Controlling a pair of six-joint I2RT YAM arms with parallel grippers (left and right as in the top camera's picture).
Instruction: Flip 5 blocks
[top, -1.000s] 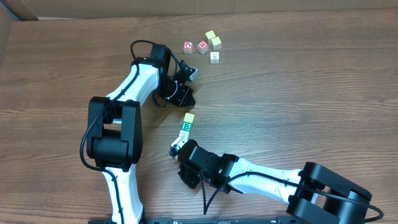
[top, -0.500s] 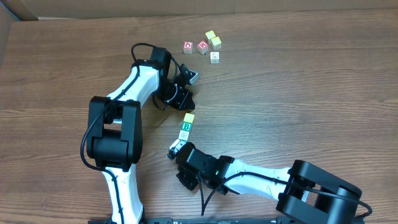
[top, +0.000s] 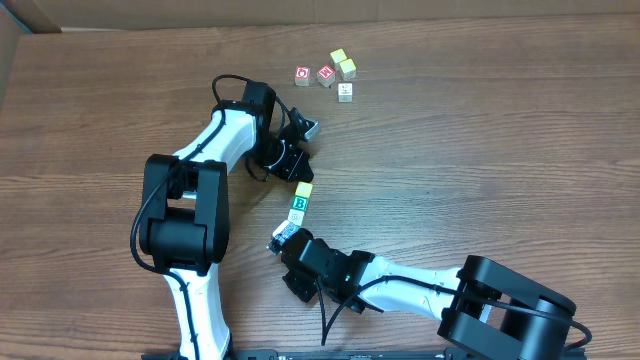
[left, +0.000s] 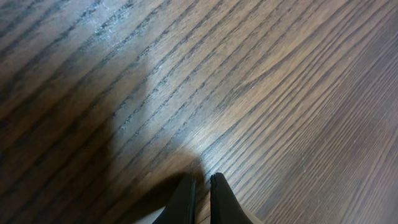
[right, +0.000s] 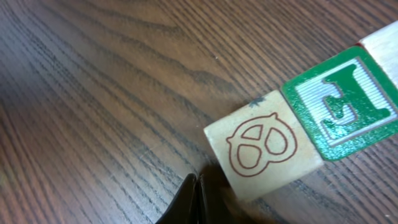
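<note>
A short row of three blocks lies mid-table: a yellow-topped block (top: 304, 188), a green letter block (top: 298, 204) and a pale block (top: 294, 218). The right wrist view shows the pale block (right: 261, 146) with a brown pretzel outline, touching the green block (right: 339, 102). My right gripper (top: 280, 240) (right: 196, 182) is shut and empty, its tips on the wood at the pale block's near corner. My left gripper (top: 299, 168) (left: 200, 182) is shut and empty, just above the yellow-topped block, over bare wood. More pale blocks (top: 345, 68) sit at the back.
Two red-printed cubes (top: 313, 75) lie next to the back cluster, with a whitish cube (top: 345, 91) just below it. The left arm (top: 225, 135) reaches in from the left. The right arm (top: 400, 280) lies along the front. A cardboard edge (top: 300, 20) lines the far side.
My left gripper has slid down toward the yellow-topped block. My right arm has shifted slightly left, its tips staying at the pale block. No block has moved.
</note>
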